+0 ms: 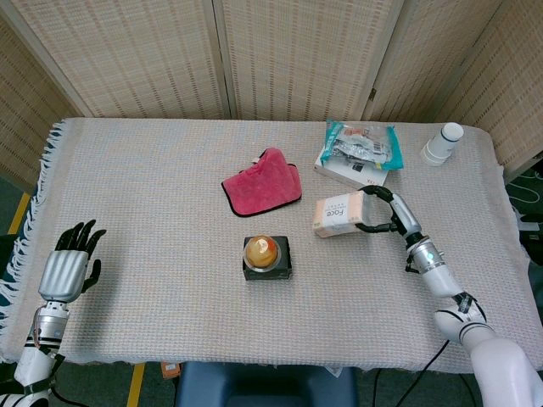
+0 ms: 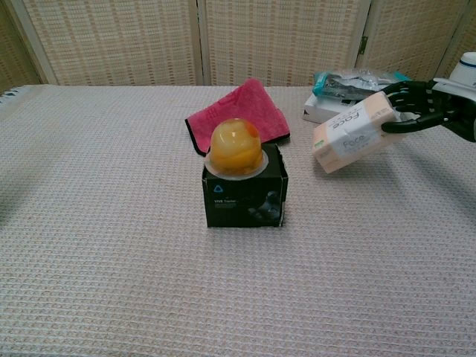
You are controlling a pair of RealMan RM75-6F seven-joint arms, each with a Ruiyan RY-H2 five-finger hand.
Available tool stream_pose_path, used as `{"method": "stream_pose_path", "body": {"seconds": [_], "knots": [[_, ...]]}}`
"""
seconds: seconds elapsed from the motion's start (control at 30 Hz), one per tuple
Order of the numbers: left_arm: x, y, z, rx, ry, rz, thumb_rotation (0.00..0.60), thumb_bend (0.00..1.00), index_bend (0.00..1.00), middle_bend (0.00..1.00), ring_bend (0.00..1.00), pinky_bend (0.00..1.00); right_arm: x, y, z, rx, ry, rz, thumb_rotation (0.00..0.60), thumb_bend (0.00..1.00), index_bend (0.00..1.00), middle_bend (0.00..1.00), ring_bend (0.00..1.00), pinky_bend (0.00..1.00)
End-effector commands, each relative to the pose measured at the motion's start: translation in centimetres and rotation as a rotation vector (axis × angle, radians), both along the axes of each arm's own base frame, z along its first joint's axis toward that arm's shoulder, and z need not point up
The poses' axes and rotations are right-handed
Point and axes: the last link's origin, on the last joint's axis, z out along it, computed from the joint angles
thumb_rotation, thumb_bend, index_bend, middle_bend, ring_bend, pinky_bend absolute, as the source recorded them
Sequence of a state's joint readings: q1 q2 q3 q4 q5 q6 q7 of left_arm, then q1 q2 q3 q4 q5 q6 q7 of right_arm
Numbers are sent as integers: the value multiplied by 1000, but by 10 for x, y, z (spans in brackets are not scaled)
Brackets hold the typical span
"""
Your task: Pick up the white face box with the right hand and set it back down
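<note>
While my right hand (image 2: pixel 416 110) grips the white face box (image 2: pixel 352 132) by its right end, the box hangs tilted above the cloth-covered table (image 1: pixel 153 203), right of centre in both views, its lower corner near the weave; whether it touches, I cannot tell. "Face" reads along its side in the chest view; the head view shows the same word on the top label (image 1: pixel 338 215). Smaller print under it is too fine to read.

At frame centre sits a black box (image 2: pixel 245 195) with an amber dome (image 2: pixel 236 147) on top; white lettering on its front begins "VIVE", the rest blurred. Behind it lies a pink cloth (image 1: pixel 262 182). A teal-edged packet (image 1: pixel 361 142) rests on a flat white carton (image 1: pixel 349 172), upper right. A white cup (image 1: pixel 442 143) stands further right.

My left hand (image 1: pixel 69 267) rests at lower left of the head view, fingers spread, holding nothing.
</note>
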State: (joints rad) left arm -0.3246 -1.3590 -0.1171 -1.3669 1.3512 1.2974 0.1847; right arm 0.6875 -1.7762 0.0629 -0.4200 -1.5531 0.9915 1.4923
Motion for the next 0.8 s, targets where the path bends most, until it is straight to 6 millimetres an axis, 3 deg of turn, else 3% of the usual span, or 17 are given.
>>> {"method": "stream_pose_path", "body": {"seconds": [0.03,0.3,0.43,0.53,0.6,0.67,0.8], "knots": [[0,0,0,1,0,0,600,552,157,0,0,109,-2,1,-4,7,50,8,600,363,458,485,318,0],[1,-1,-1,-1,1,-4,600,552,157,0,0,109,-13,2,-3,15,254,21,600,363,451,485,318,0],[2,-1,-1,-2,2,-7,600,552,158,0,0,110,-20,2,-1,63,360,16,600,358,376,482,281,0],[2,-1,-1,-2,2,-8,600,552,157,0,0,109,-23,3,2,104,409,3,600,251,164,352,162,0],[3,-1,-2,-3,3,-10,600,552,157,0,0,109,-23,3,3,128,441,-2,600,131,24,184,55,0],[3,-1,-2,-4,3,-11,600,552,157,0,0,109,-22,4,3,147,468,-3,600,66,0,89,7,0],[3,-2,-2,-4,3,-11,600,552,157,0,0,109,-18,5,6,159,508,-6,600,30,0,10,0,0]]}}
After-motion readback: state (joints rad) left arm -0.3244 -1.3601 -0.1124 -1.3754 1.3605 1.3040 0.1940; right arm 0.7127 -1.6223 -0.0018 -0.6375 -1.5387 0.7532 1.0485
